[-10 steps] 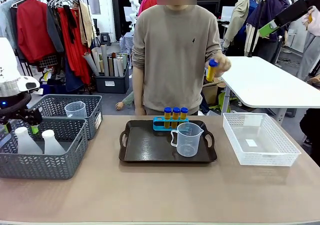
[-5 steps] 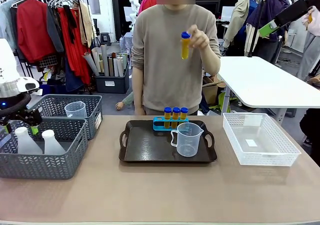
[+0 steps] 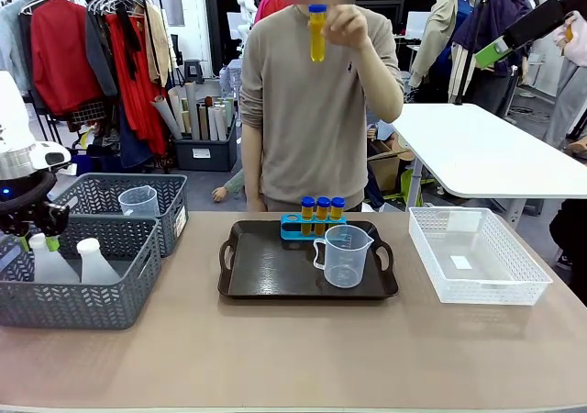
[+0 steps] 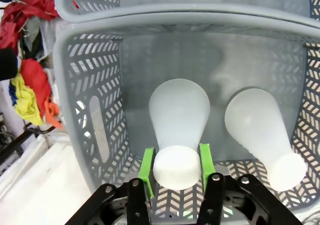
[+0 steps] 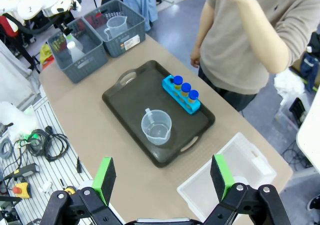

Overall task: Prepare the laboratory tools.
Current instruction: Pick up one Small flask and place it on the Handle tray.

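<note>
the table (image 3: 275, 358) carries a grey basket (image 3: 83, 303) at its left edge, a black tray (image 3: 271, 264) at the middle toward the far edge, and a white basket (image 3: 523, 280) by the right edge. two flasks are stood upright in the grey basket. the conical flask (image 4: 180, 115) nearer the table's left edge is bracketed at the neck by the left gripper (image 4: 176, 157), with green pads set close on both sides, but whether it is pinched or only flanked cannot be told. risk: if the smooth tapered neck is clamped off-centre, the flask could be squeezed out and dropped, the second flask (image 4: 255, 120) just beside it could be knocked over on the lift, or the basket wall could be caught. the right gripper (image 5: 162, 170) is held high above the table, fingers spread wide, nothing between them. the beaker (image 3: 344, 257) is stood on the tray's near part. the blue tube rack (image 3: 292, 225) is set at the tray's far rim, with three tubes (image 3: 323, 208) seated and an empty place at its left end. a fourth tube (image 3: 317, 35) is held up by the person's hand (image 3: 344, 26), well above the table; the light rack could be tipped by a careless insertion.
</note>
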You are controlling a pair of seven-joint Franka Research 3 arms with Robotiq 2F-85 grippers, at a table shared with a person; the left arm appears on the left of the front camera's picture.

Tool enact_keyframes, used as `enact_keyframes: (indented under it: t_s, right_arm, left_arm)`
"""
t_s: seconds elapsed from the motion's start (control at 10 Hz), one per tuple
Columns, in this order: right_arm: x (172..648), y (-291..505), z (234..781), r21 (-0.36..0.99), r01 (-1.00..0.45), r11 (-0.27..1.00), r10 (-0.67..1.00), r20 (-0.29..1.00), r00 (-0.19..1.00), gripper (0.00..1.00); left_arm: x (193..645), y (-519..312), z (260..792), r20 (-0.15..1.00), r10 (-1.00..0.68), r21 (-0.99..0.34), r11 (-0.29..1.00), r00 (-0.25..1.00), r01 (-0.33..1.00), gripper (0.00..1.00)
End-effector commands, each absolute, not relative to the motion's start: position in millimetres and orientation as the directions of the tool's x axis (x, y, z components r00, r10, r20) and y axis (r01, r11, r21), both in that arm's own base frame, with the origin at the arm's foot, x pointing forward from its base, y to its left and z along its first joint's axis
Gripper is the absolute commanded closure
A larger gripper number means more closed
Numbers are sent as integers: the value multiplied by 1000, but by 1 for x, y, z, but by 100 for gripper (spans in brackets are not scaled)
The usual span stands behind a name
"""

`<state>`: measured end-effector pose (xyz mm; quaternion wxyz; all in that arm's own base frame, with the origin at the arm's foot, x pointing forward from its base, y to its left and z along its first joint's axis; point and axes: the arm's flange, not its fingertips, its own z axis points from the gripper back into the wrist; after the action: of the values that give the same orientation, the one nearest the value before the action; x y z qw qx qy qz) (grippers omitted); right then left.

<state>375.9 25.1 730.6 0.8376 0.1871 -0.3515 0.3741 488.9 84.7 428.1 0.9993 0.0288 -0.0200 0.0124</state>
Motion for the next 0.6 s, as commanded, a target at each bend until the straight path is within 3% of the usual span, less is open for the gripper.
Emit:
enact_keyframes:
  t_s: [0.0,0.3,0.5]
  right_arm:
    - [375,25,732,49,-763,644,498,731,467,0]
    - [375,25,732,49,-763,644,498,731,467,0]
    - [375,25,732,49,-763,644,498,731,467,0]
  left_arm:
    - [486,91,429,40,21,34,999,999,-22,100]
    - [483,90,440,43,31,29,999,999,-32,100]
    - [480,85,475,53,37,26,999,998,-38,100]
